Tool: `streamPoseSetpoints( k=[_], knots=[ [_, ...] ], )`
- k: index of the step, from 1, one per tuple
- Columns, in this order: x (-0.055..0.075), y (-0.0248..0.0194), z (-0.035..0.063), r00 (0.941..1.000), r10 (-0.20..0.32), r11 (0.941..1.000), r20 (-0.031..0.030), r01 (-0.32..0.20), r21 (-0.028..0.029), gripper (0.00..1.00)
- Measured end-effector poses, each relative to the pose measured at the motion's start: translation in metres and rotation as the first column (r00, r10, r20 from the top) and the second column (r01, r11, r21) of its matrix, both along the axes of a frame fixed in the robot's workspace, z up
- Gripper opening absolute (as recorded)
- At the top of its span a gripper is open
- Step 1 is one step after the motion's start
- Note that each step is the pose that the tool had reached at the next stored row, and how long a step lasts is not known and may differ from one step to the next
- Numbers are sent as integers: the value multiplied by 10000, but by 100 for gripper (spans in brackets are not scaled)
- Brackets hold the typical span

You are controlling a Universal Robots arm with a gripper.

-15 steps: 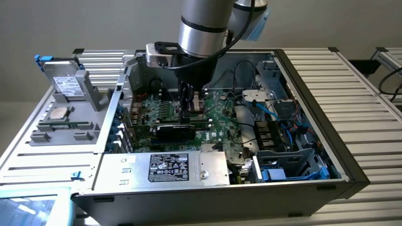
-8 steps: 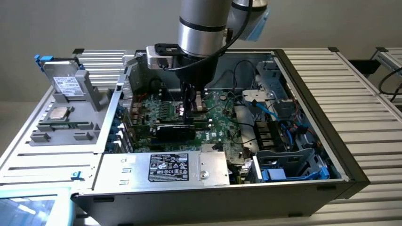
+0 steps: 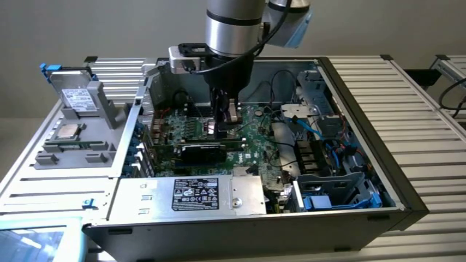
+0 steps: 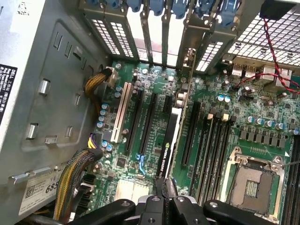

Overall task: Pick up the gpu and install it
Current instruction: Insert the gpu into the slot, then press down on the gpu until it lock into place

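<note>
The gpu (image 3: 211,150) stands on its edge across the green motherboard (image 3: 256,146) inside the open computer case. In the wrist view the gpu (image 4: 168,143) appears edge-on, a narrow black shroud with white lettering, lying along an expansion slot. Its silver bracket (image 4: 187,63) lines up with the rear slot openings. My gripper (image 3: 224,131) reaches straight down into the case. In the wrist view the gripper (image 4: 165,190) has its black fingers (image 4: 158,187) shut on nothing above the gpu's upper edge, near the end away from the bracket.
Empty black slots (image 4: 145,122) flank the card, and an open processor socket (image 4: 253,180) lies beside the memory slots. Braided cables (image 4: 75,183) run along the grey power supply (image 3: 196,194). Drive bays with blue cables (image 3: 342,142) sit at the exterior view's right. A parts tray (image 3: 69,136) stands outside the case.
</note>
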State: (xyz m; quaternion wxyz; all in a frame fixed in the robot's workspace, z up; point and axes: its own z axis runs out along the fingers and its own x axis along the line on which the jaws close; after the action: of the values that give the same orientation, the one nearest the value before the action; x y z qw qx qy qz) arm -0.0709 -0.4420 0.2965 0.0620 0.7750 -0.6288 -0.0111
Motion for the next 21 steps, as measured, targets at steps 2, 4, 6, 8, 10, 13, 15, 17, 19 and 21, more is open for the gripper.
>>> streamPoseSetpoints(
  k=[2, 4, 6, 8, 10, 13, 15, 17, 19, 21],
  knots=[
    [-5, 51, 8, 9999, 4, 10000, 115, -3, -7, 12],
    [-11, 107, 10, 9996, 4, 10000, 278, -4, -8, 12],
    [-28, 138, 10, 9990, 4, 10000, 445, -4, -6, 12],
    [-55, 155, 11, 9985, 3, 10000, 550, -2, -8, 12],
    [-116, 159, 9, 9985, 3, 10000, 554, -2, -8, 12],
    [-234, 161, 10, 9985, -1, 10000, 553, 1, -13, 12],
    [-251, 161, 9, 9985, 0, 10000, 553, 1, -12, 12],
    [-251, 161, 9, 9985, 1, 10000, 554, 0, -13, 12],
    [-251, 161, 9, 9985, 0, 10000, 554, 1, -13, 12],
    [-251, 161, 9, 9985, 0, 10000, 554, 1, -13, 12]
  ],
)
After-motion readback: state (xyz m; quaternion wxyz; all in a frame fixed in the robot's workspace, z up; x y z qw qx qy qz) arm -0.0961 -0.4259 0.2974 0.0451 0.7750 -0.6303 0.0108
